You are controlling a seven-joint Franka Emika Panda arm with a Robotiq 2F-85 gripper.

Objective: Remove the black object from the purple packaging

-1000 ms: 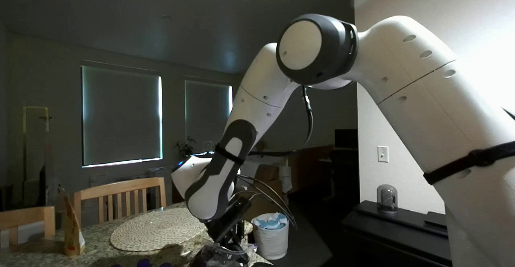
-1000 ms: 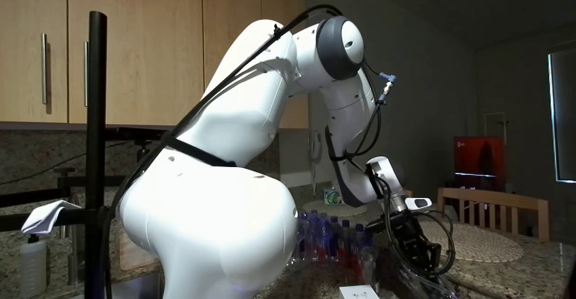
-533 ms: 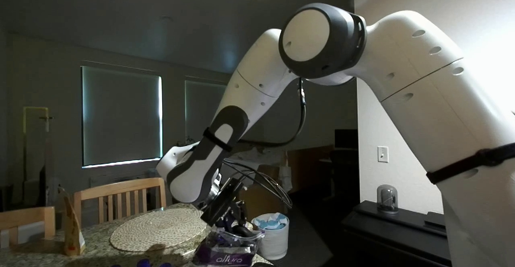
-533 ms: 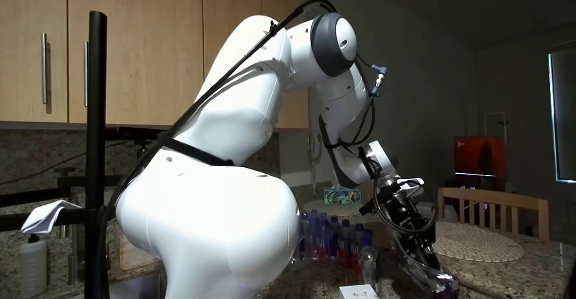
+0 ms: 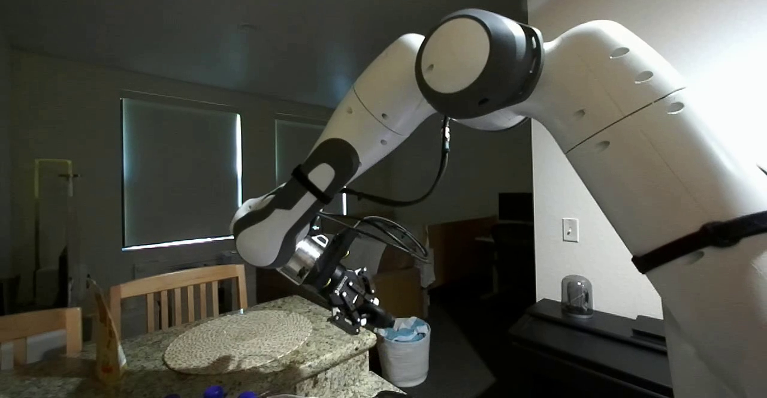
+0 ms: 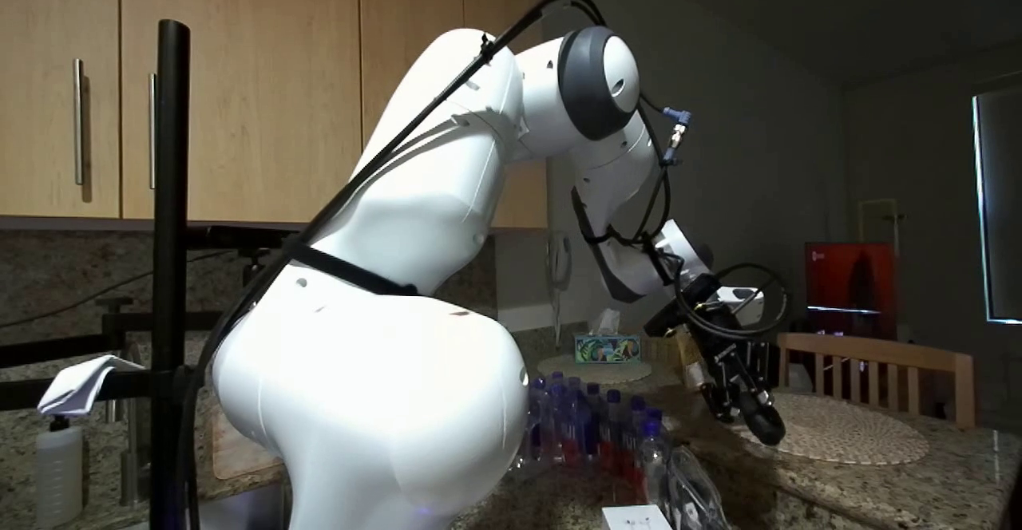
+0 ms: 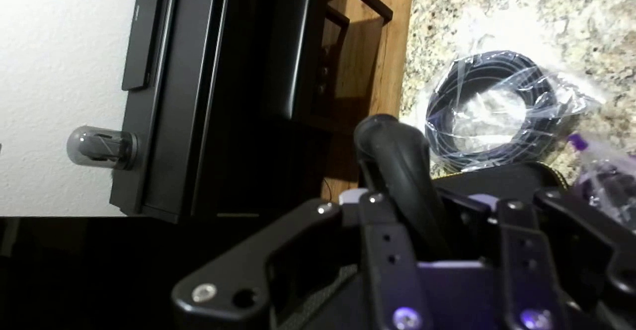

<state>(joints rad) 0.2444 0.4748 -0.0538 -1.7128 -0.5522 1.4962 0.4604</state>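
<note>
- While the white arm [image 6: 431,195] arches high and reaches down toward the bench [image 5: 323,350], its gripper [image 7: 417,198] points down at a slant, jaws clenched on the black object [image 7: 402,163].
- Smooth and rounded at its end, that black object juts out past the jaws, bare and held up in the air; seen in the wrist view, it cuts across the line of the bench's left-hand edge.
- In an exterior view I see the gripper against the right-hand corner of the bench's raised part, though I can't judge how far off it is.
- Well in from that left-hand edge, at the right of the wrist view, sits the purple packaging [image 7: 611,191], a clear bag with a purple tab, only partly in sight.
- Nearer the edge lies a coil of black cable [image 7: 444,99] in clear plastic, with a yellow-trimmed dark case [image 7: 512,177] right next to it.
- On the raised part a pale round placemat [image 5: 236,341] lies flat, in from the corner, in both exterior views.
- Blue-capped bottles [image 6: 591,434] stand close together on the lower part, a white box [image 6: 635,519] near them.
- Past the corner, a pale basket [image 5: 404,359] holds blue cloth [image 5: 407,331].
</note>
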